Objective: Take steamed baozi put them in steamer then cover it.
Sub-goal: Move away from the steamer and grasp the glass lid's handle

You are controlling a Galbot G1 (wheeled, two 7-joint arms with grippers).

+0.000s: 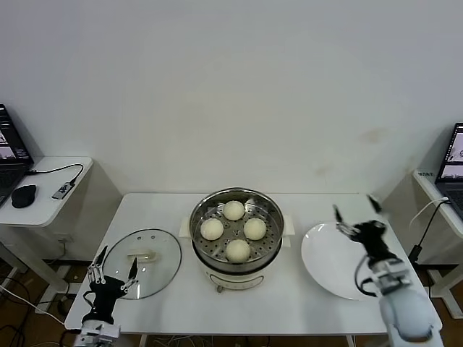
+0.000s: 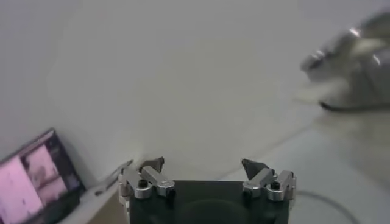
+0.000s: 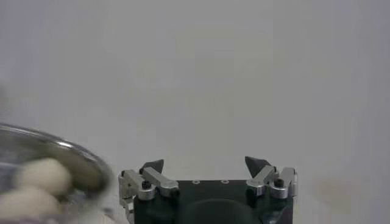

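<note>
Several cream-white steamed baozi lie on the perforated tray inside the steel steamer at the table's middle; in the right wrist view they show blurred inside the steamer's rim. The clear glass cover with its cream handle lies flat on the table left of the steamer. My left gripper hovers open at the cover's near-left edge, empty, also seen open in its own view. My right gripper stands open and empty above the white plate, and its own view shows nothing between the fingertips.
An empty white plate lies right of the steamer. Side tables carry laptops at the far left and far right, with a mouse and cables on the left one. The wall rises behind the table.
</note>
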